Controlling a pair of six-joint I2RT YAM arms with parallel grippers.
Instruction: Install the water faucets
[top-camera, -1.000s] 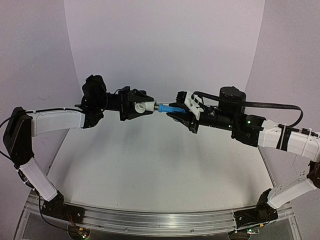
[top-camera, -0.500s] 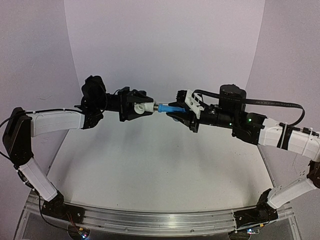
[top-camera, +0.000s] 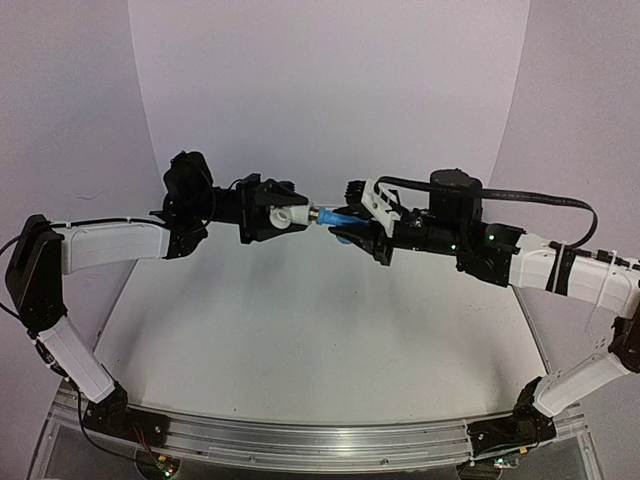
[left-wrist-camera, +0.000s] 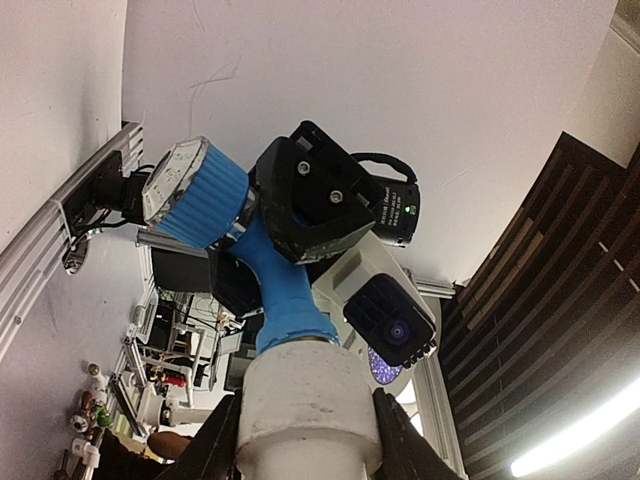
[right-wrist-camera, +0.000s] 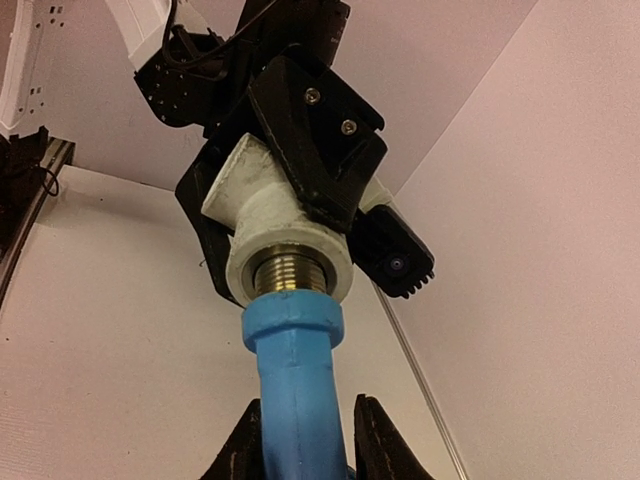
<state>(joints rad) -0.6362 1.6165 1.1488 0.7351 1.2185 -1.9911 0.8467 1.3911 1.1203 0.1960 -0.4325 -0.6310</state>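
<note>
— Top external, item one: white fitting (top-camera: 290, 214), mid-air above the table (top-camera: 300, 340), clamped in the left gripper (top-camera: 280, 212).
— Item two: blue tap (top-camera: 335, 218), at the fitting's 3 o'clock. The right gripper (top-camera: 358, 228) is closed on its body. Right wrist view shows the metal thread (right-wrist-camera: 290, 270) entering the fitting's mouth.
— Handling?
— Both judged light, rigid, smooth plastic, likely slippery under twist. Grip the tap's body, not its ribbed knob (left-wrist-camera: 195, 195). The thread probably binds if tilted.
</note>
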